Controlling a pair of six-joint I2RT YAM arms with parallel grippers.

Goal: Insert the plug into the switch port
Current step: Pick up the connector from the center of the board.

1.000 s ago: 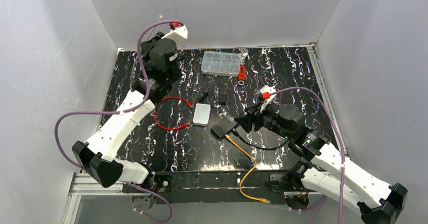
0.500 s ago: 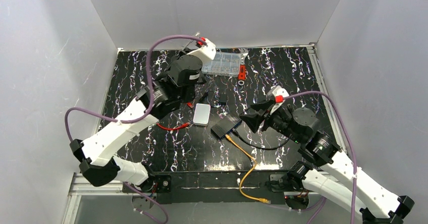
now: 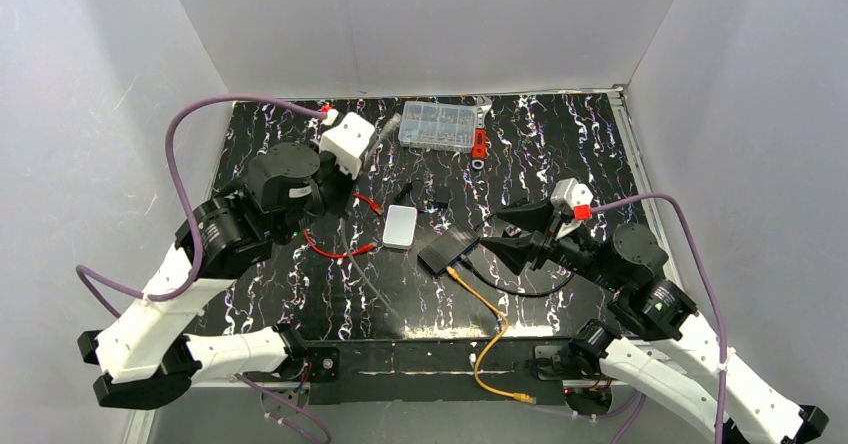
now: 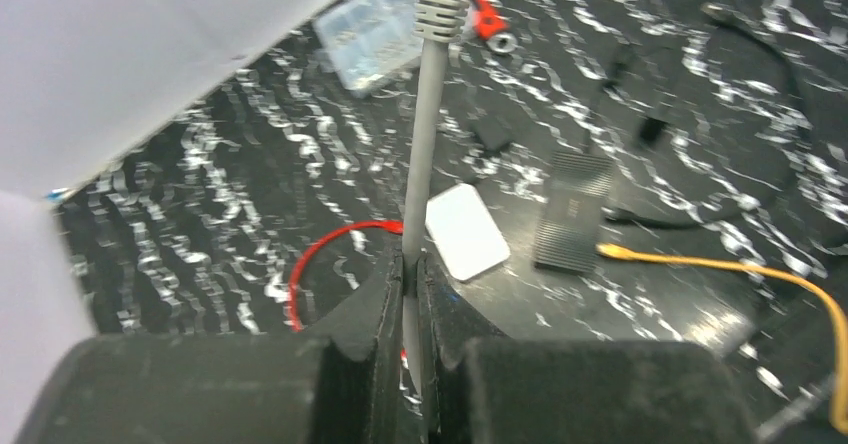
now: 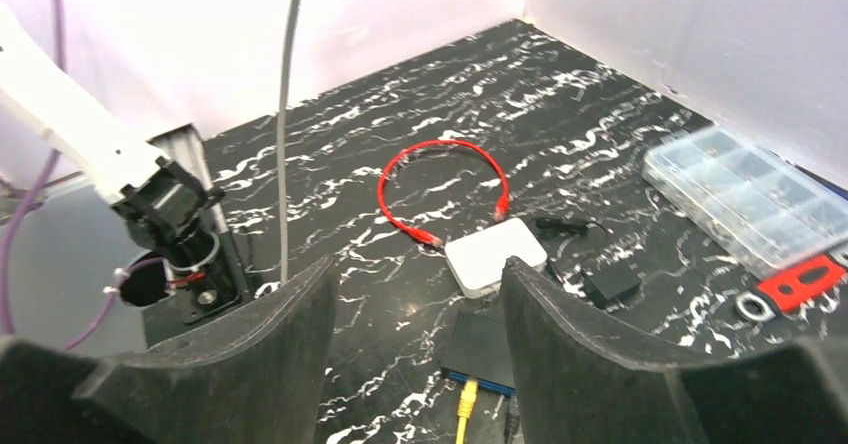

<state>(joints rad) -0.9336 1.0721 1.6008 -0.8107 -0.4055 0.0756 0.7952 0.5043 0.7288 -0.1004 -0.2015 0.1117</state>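
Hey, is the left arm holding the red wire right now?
No, the left fingers are pinched on a grey cable, while the red wire lies loose on the table.

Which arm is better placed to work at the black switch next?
Right. The right gripper, open, hangs beside the switch, where the orange cable ends; the left gripper is shut on a grey cable, farther away.
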